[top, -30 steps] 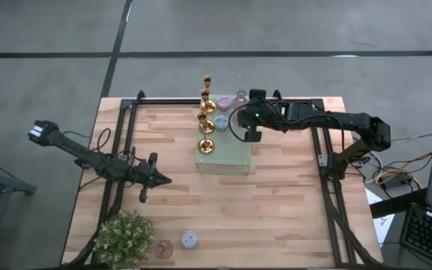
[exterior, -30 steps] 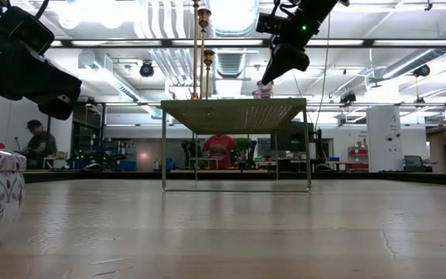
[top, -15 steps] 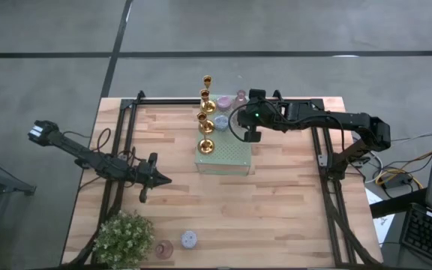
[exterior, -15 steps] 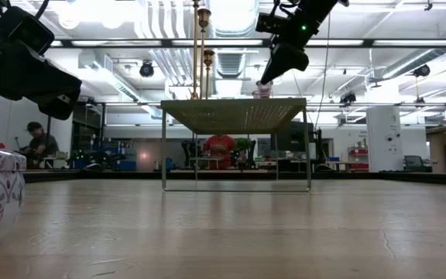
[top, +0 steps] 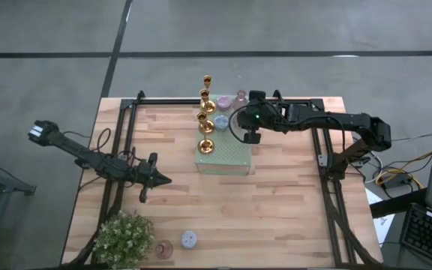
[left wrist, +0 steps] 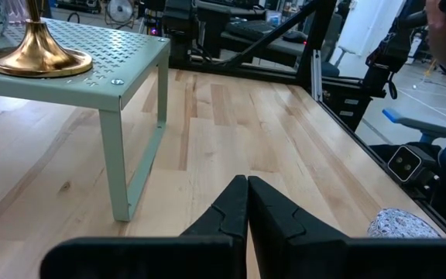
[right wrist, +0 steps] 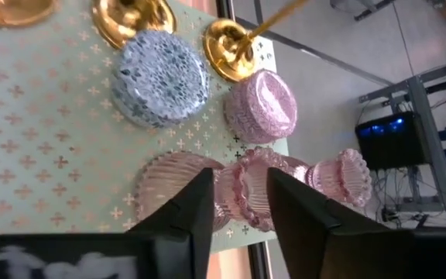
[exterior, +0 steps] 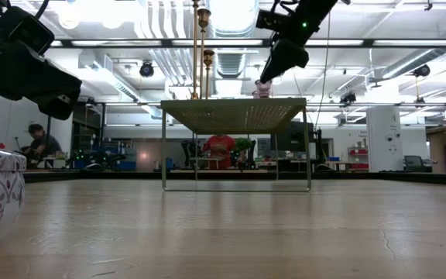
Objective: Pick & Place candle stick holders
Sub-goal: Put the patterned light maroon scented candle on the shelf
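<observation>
Several gold candlesticks (top: 205,126) stand on their round bases in a row at the left of the pale green perforated stand (top: 227,159). A pale-blue holder (right wrist: 161,74), a lilac holder (right wrist: 260,105) and a pink ribbed holder (right wrist: 246,186) stand on it too. My right gripper (right wrist: 240,209) is open just above the pink holder (exterior: 263,89), one finger to either side. It touches nothing that I can see. My left gripper (top: 158,180) is shut and empty, low over the table left of the stand.
A bushy potted plant (top: 124,236) stands at the near left corner. Two small holders (top: 189,239) (top: 163,248) stand beside it. Another pink holder (right wrist: 339,178) shows beyond the stand's edge. Black frame rails (top: 126,135) run along the table's left and right sides.
My right gripper has opened a little above the pink holder, which stays standing on the green stand.
</observation>
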